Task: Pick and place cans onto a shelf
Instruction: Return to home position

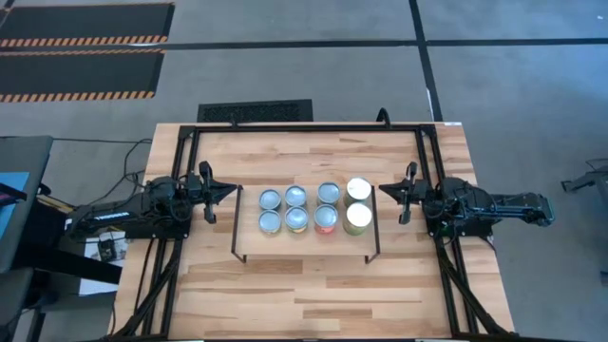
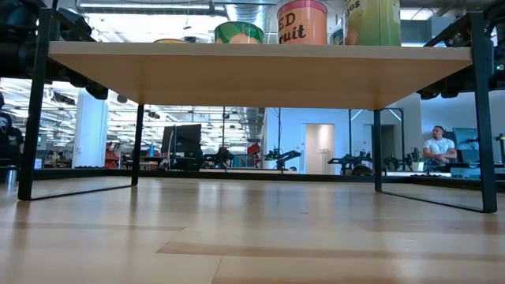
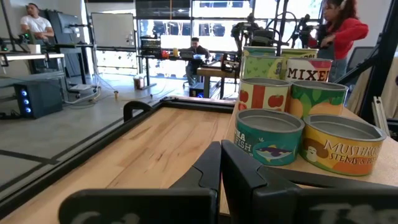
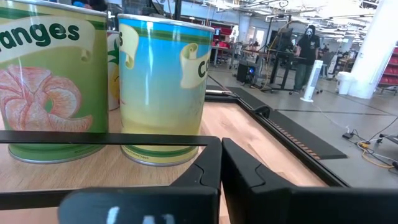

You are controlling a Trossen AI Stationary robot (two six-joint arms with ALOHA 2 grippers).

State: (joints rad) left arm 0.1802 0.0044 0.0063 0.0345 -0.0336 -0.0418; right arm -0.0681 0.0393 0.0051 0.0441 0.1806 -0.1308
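Several cans stand upright in two rows on the shelf (image 1: 306,249), a low light-wood platform on black wire legs at the table's middle. The silver tops (image 1: 295,198) show from above. The two cans at the right end (image 1: 358,218) are taller and pale-topped. My left gripper (image 1: 231,193) waits shut just left of the shelf, pointing level at the low blue can (image 3: 268,135) and the mushroom can (image 3: 341,144). My right gripper (image 1: 385,190) waits shut just right of the shelf, facing the oranges can (image 4: 50,93) and a blue-and-yellow can (image 4: 163,87). In the low view the shelf's underside (image 2: 260,75) hides most of the cans (image 2: 301,22).
Black frame rails (image 1: 179,180) run along the table's left, right and far sides. Bare tabletop (image 1: 304,294) lies between the shelf and the near edge. People (image 3: 339,28) stand and sit in the room beyond the table.
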